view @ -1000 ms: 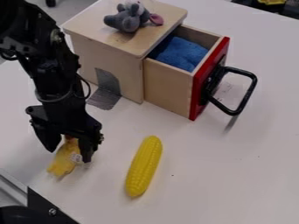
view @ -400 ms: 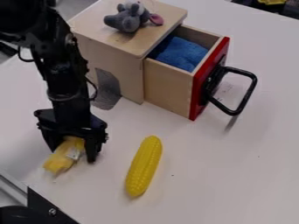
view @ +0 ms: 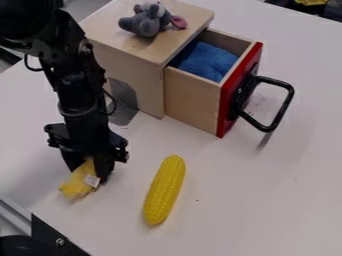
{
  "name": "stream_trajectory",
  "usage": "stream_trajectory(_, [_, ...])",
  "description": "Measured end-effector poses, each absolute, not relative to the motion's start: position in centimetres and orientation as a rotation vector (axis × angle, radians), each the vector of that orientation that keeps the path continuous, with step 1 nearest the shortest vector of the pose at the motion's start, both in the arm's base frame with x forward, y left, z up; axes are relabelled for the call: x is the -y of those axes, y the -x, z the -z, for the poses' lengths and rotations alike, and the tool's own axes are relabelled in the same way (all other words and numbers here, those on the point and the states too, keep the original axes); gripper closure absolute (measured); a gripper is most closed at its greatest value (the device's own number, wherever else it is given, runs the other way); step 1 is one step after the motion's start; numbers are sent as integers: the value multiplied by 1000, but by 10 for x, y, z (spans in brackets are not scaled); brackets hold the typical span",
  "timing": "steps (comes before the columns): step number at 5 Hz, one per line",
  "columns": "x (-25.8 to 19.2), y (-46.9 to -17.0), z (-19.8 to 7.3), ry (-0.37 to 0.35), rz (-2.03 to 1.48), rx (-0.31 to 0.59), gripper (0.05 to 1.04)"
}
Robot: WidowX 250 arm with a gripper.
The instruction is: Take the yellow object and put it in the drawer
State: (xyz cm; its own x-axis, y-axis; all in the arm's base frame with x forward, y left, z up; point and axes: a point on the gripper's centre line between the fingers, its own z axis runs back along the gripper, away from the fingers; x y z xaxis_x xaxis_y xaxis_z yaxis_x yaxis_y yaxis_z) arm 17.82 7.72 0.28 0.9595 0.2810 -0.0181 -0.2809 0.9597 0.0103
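Fingers are grasping a yellow plush toy. A corn cob is lying nearby; the drawer is standing open.

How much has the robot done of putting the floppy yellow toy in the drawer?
Ready: the drawer is open, with a blue cloth inside.
In hand: the gripper seems to have the yellow toy pinched between its fingers, though I can't tell whether it's lifted.
Left: carrying it over to the drawer and letting go inside.
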Motion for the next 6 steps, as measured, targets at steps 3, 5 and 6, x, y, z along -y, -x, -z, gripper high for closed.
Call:
stream_trajectory(3, [-40,-220,-69,-32,-382,85,647])
stream_trajectory(5, [-8,-303,-101,-27,-361,150,647])
stream_trajectory(6, [-2,-332,-112,-20,-350,192,647])
